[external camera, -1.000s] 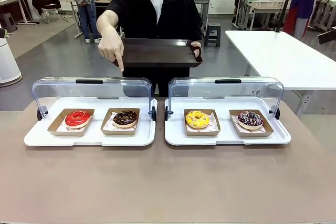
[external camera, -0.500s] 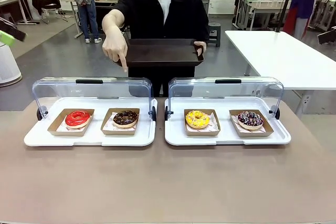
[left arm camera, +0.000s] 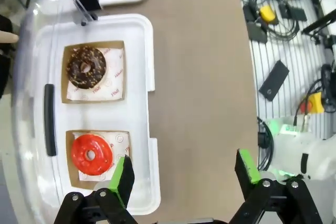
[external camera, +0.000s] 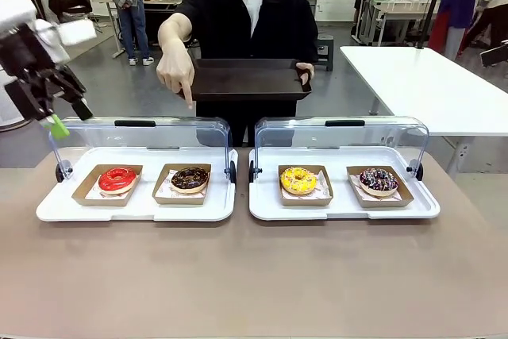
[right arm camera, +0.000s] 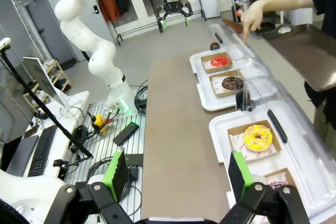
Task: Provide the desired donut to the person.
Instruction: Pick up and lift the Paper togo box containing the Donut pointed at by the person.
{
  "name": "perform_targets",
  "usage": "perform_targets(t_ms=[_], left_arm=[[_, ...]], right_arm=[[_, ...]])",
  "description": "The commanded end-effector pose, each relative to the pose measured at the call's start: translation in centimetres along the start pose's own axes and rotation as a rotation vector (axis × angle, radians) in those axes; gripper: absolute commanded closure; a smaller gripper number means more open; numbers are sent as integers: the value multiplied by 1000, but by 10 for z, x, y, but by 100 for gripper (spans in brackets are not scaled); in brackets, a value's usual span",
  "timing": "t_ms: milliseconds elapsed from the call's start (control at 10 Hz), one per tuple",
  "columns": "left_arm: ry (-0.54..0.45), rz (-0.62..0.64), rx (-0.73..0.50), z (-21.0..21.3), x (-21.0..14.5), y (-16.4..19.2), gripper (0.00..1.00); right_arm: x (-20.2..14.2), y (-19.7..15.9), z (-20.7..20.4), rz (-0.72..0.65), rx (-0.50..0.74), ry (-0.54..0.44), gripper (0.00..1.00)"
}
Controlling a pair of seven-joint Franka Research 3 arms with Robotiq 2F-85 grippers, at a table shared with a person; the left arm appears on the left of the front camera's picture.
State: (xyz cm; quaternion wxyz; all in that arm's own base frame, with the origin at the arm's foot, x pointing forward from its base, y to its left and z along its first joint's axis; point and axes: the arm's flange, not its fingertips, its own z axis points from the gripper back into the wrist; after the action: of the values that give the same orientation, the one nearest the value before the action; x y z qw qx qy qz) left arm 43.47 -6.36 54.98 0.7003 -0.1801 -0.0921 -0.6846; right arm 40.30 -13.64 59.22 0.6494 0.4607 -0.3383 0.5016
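My left hand (external camera: 70, 119) hangs in the air at the far left, above the back corner of the left white tray (external camera: 48, 210). Its two fingers stand wide apart and nothing is between them. In this tray, under a raised clear lid (external camera: 139, 134), two donuts lie, each one in a brown cardboard dish. At the left is a red donut (external camera: 117, 179) with shiny glaze, and at the right a chocolate donut (external camera: 190, 179) with small light crumbs on top. The person (external camera: 246, 17) stands at the far side of the counter (external camera: 254, 275). The person's pointing hand (external camera: 175, 73) directs its index finger down, above the chocolate donut side of the lid, and the person's other hand (external camera: 305, 75) holds a dark serving tray (external camera: 246, 81). In the right white tray (external camera: 341, 210) are a yellow donut (external camera: 298, 180) and a dark sprinkled donut (external camera: 379, 181). My right hand (right arm camera: 176, 166) is also wide and holds nothing. The counter is plain beige-brown. Behind it is a grey floor (external camera: 95, 85), and a white table (external camera: 429, 85) stands at the right.
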Motion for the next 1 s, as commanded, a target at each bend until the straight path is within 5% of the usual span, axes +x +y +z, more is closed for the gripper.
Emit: perform_targets(t_ms=[0, 400, 900], left_arm=[[83, -5, 29, -26, 9, 10, 0], [210, -99, 114, -105, 16, 34, 0], [260, -138, 164, -140, 42, 60, 0]], right_arm=[[0, 1, 0, 4, 7, -4, 0], [0, 1, 0, 4, 7, -4, 0], [0, 1, 0, 4, 7, -4, 0]])
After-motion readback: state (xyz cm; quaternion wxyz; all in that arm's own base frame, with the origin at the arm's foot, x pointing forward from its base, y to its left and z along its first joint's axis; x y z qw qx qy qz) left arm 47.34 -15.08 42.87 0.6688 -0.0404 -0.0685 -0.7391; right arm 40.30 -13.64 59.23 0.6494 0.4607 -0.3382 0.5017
